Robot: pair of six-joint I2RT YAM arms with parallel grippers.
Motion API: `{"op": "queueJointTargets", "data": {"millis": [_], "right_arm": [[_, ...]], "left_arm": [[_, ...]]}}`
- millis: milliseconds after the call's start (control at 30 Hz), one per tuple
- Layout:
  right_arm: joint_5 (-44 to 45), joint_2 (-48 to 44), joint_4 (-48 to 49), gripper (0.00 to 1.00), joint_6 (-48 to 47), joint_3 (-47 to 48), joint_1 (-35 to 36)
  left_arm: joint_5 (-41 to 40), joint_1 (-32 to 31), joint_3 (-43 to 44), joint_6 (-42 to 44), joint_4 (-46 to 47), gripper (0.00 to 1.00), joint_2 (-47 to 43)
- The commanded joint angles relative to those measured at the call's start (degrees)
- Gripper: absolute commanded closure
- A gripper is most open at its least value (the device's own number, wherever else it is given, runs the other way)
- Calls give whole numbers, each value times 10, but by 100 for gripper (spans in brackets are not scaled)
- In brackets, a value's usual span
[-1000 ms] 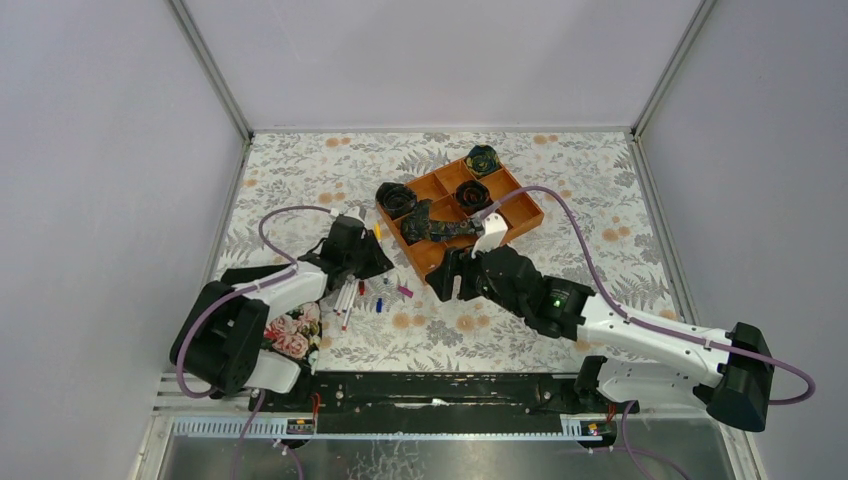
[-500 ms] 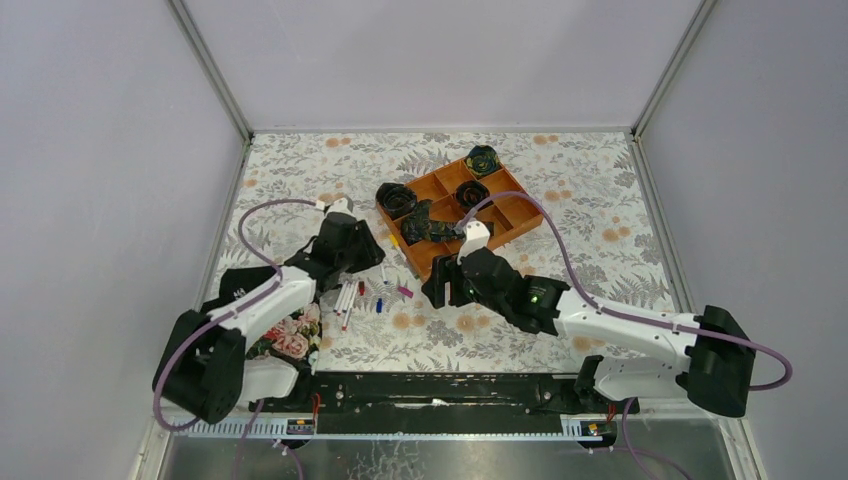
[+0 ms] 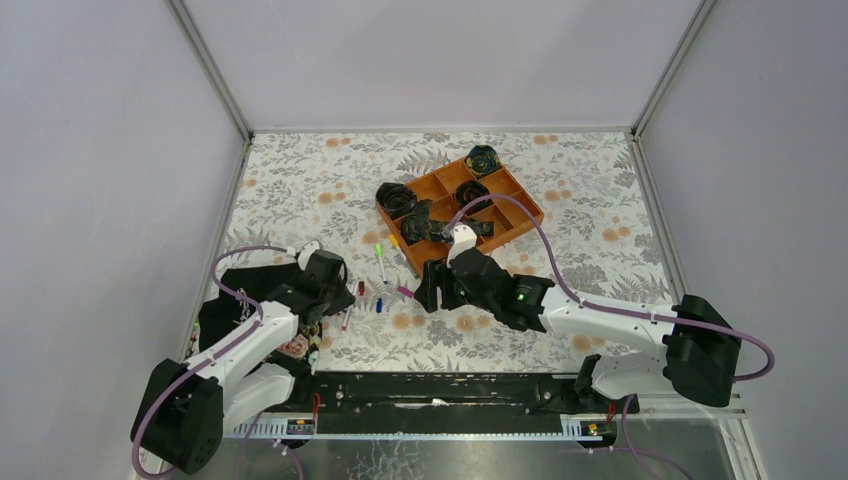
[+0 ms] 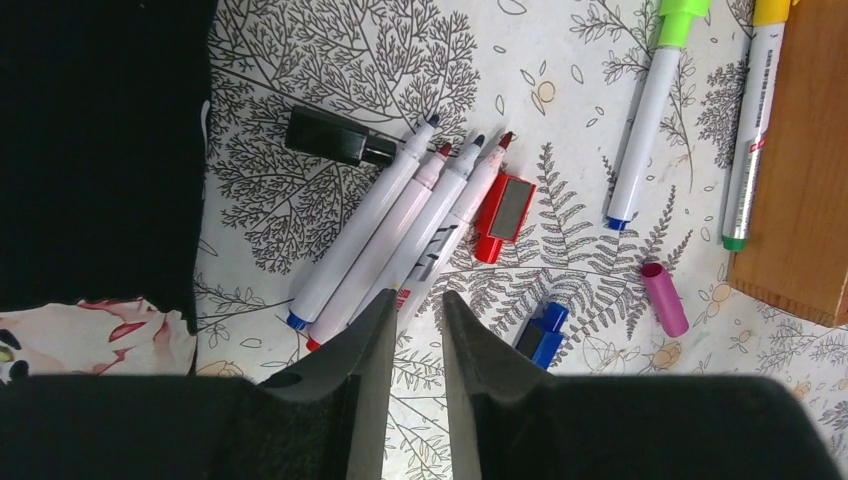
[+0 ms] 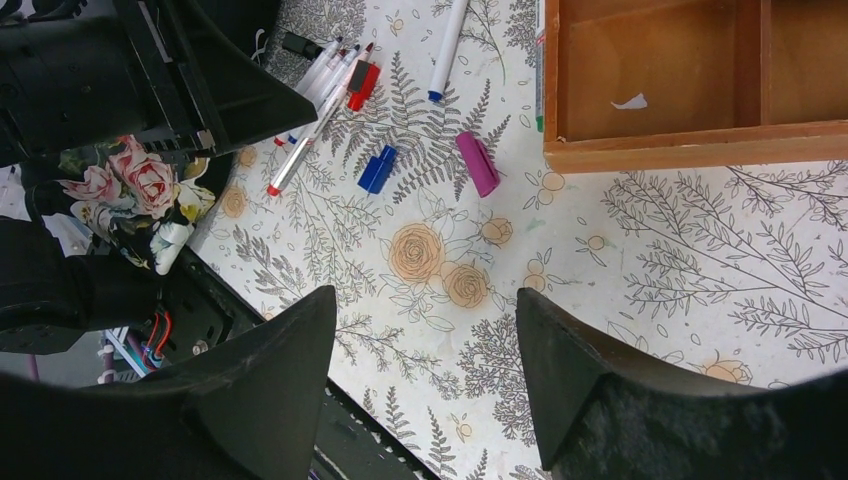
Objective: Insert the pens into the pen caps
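Several uncapped white pens (image 4: 400, 230) lie bundled on the patterned cloth, just beyond my left gripper (image 4: 415, 297). Its jaws stand a narrow gap apart with nothing between them. Loose pen caps lie around them: black (image 4: 330, 135), red (image 4: 503, 210), blue (image 4: 543, 333) and magenta (image 4: 664, 298). A pen wearing a neon green cap (image 4: 645, 120) lies to the right, and a yellow-capped pen (image 4: 750, 130) rests against the tray. My right gripper (image 5: 425, 300) hovers wide open and empty, nearer than the magenta cap (image 5: 478, 163) and blue cap (image 5: 377, 168).
A wooden compartment tray (image 3: 520, 215) holding dark rolled fabric pieces (image 3: 397, 198) stands behind the pens. A black and floral cloth (image 3: 290, 340) lies under the left arm at the near left. The black base rail (image 3: 440, 390) runs along the near edge.
My left gripper let go of the green-capped pen beside the tray, drew back to the near left, and its jaws narrowed again. The right gripper sank lower near the loose caps.
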Motion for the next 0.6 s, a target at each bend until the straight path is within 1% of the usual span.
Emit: {"op": "queueJointTargets", "data": {"millis": [0,200,367,567], "right_arm": [[-9,1,34,29,2,21,-3],[-5,-2,34,29,7,15,-3],[-2,-2,36,29,12,10,-3],[-3,-4,38,30,15,8,-3]], "left_arm": [[-30,-2,0,-17,-22,79,-10],[-24,-10,2,-12,-21,85,-2],[-27,-26,3,-6,-21,86,-8],[-43,-35,8,-14,-25,86,9]]}}
